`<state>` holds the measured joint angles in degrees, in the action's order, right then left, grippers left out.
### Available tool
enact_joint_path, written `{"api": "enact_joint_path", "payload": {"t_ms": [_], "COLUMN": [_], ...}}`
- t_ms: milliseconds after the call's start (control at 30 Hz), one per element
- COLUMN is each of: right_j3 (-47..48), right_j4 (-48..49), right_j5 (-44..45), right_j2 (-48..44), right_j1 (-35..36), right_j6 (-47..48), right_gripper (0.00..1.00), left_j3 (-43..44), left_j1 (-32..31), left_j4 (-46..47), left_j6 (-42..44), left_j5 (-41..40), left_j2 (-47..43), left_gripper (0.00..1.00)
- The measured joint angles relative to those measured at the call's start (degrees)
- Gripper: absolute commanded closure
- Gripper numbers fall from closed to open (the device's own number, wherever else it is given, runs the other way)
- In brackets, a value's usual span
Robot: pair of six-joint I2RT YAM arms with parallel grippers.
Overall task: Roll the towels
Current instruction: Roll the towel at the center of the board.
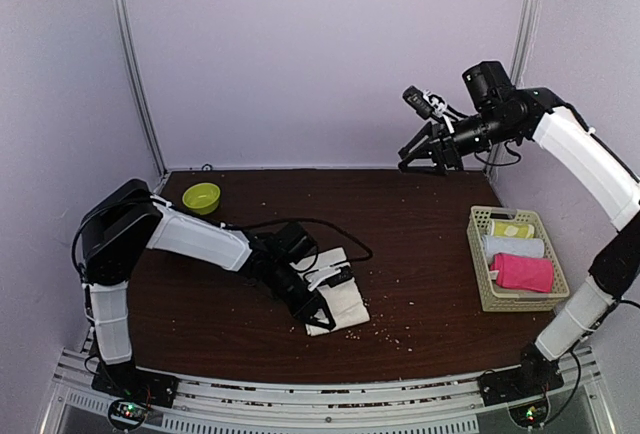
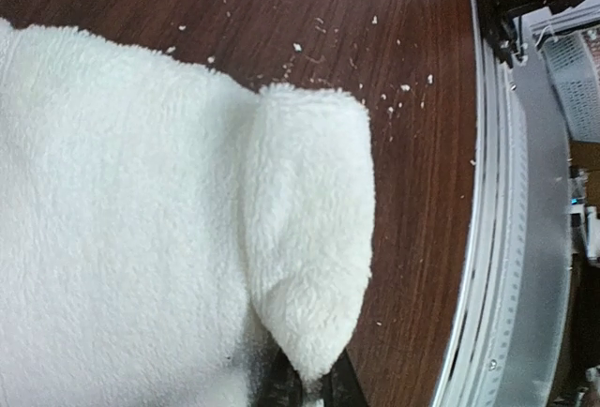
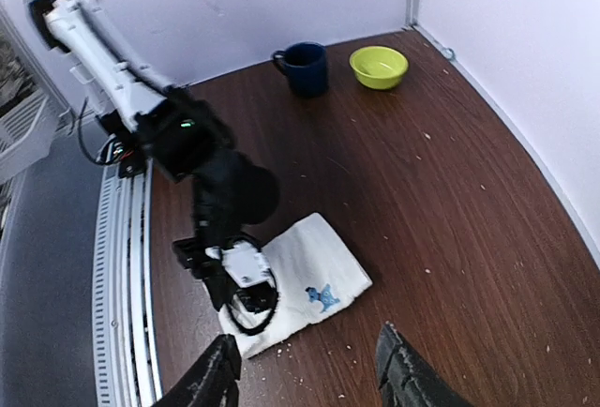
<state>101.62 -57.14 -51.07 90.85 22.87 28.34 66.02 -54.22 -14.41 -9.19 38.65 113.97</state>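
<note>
Left of the beige slotted basket [image 1: 480, 254], the left gripper [image 2: 305, 388] pinched a corner of the fluffy cream cloth towel [image 1: 340, 306], apparently to start rolling. The right gripper [image 3: 309, 369] hung above, fingers parted, empty.

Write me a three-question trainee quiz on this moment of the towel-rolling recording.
1. True or false: the left gripper is shut on a corner of the cream towel.
2. Where does the pink towel lie? A: spread on the table. B: in the basket. C: between the right arm's fingers.
3. Fill in: the right gripper, raised high, has its jaws ____ with nothing between them.

Key: 1 true; 2 B; 3 open.
</note>
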Motion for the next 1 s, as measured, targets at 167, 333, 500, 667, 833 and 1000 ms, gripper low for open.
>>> {"api": "enact_joint_path", "payload": {"t_ms": [167,333,500,667,833,1000], "right_j3": [-8.66,-20.63,-30.12,-38.01,-40.37,-40.72], "right_j4": [-2.12,-3.45,-0.33,9.14,17.35,24.02], "right_j5": [-4.26,1.75,8.13,17.97,24.57,29.16], "right_j2": [-3.06,-3.8,-5.44,-3.39,2.12,3.65], "right_j1": [4.22,14.4,22.73,29.03,33.53,36.24], "right_j6": [11.65,18.97,19.78,16.13,12.61,10.16], "right_gripper": [0.5,0.5,0.48,0.47,0.48,0.49], "left_j3": [1.18,2.51,2.78,2.82,3.15,3.85], "left_j1": [2.16,2.47,3.23,3.45,3.54,3.54], "left_j4": [2.45,3.23,3.56,4.07,3.72,2.73], "left_j6": [-4.17,-7.1,-9.01,-9.62,-9.6,-9.57], "left_j5": [11.28,17.55,20.28,21.73,22.05,22.01], "left_j2": [4.7,7.69,8.9,9.6,9.81,10.03], "left_gripper": [0.96,0.96,0.95,0.95,0.94,0.94]}}
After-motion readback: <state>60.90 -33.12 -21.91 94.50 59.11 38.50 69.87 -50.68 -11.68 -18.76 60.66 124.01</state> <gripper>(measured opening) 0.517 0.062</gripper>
